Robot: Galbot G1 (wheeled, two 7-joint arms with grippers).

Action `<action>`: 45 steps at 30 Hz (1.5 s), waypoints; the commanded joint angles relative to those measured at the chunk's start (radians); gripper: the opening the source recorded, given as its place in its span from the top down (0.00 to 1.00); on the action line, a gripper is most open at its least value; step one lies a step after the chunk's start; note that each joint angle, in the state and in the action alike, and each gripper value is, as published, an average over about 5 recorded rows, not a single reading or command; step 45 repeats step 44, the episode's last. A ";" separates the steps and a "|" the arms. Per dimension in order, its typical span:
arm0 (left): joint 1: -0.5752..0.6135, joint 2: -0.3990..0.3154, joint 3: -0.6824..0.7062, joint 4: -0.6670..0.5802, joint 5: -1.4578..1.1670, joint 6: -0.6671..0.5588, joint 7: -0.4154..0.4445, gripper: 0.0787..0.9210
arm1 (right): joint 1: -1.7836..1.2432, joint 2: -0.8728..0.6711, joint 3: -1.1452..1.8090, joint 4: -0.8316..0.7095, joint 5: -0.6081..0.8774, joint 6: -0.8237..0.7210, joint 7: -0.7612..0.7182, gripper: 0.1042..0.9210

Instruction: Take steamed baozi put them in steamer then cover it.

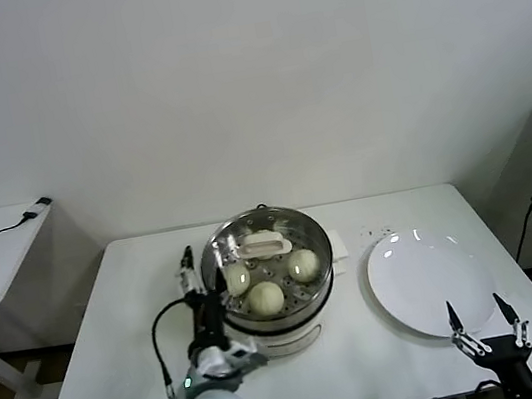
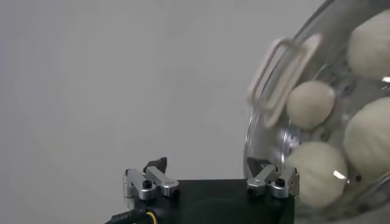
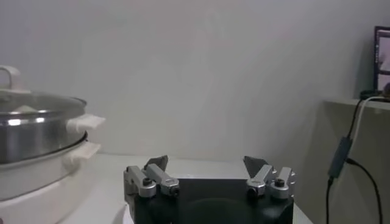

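My left gripper (image 1: 202, 260) stood wide open beside the steamer (image 1: 276, 311), holding nothing. The cover (image 1: 263, 245) sat on it over 4 baozi (image 1: 265, 297). My right gripper (image 1: 483, 312) waited open by the plate (image 1: 412, 288).

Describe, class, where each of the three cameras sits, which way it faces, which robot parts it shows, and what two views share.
Head view: high, looking down at the table; both arms show.
Left wrist view: beside the steamer, facing the cover and baozi; open left gripper.
Right wrist view: low over the table, facing the wall; open right gripper.
Shared: all views show the covered steamer.
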 commanded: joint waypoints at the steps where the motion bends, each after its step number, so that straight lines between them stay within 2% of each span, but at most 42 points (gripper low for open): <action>1: 0.060 0.042 -0.067 -0.054 -0.216 -0.529 -0.173 0.12 | 0.027 -0.035 -0.015 -0.009 0.088 0.077 -0.067 0.12; 3: 0.096 0.033 -0.170 -0.054 -0.426 -0.635 -0.215 0.12 | 0.030 -0.046 -0.019 -0.015 0.106 0.089 -0.073 0.12; 5: 0.120 0.016 -0.277 -0.059 -0.626 -0.686 -0.213 0.12 | 0.034 -0.051 -0.022 -0.023 0.115 0.092 -0.075 0.12; 10: 0.168 0.018 -0.573 -0.016 -1.154 -0.727 -0.115 0.12 | 0.037 -0.059 -0.035 -0.057 0.136 0.091 -0.073 0.12; 13: 0.224 0.053 -0.662 0.055 -1.343 -0.775 -0.037 0.12 | 0.042 -0.057 -0.043 -0.087 0.144 0.091 -0.066 0.12; 17: 0.301 0.078 -0.667 0.116 -1.434 -0.842 0.018 0.12 | 0.043 -0.055 -0.049 -0.112 0.157 0.090 -0.052 0.12; 26: 0.356 0.050 -0.565 0.243 -1.422 -0.932 0.064 0.12 | 0.031 -0.060 -0.047 -0.119 0.184 0.079 -0.027 0.12; 45: 0.381 0.032 -0.538 0.230 -1.382 -0.967 0.084 0.12 | 0.022 -0.060 -0.047 -0.114 0.182 0.080 -0.028 0.12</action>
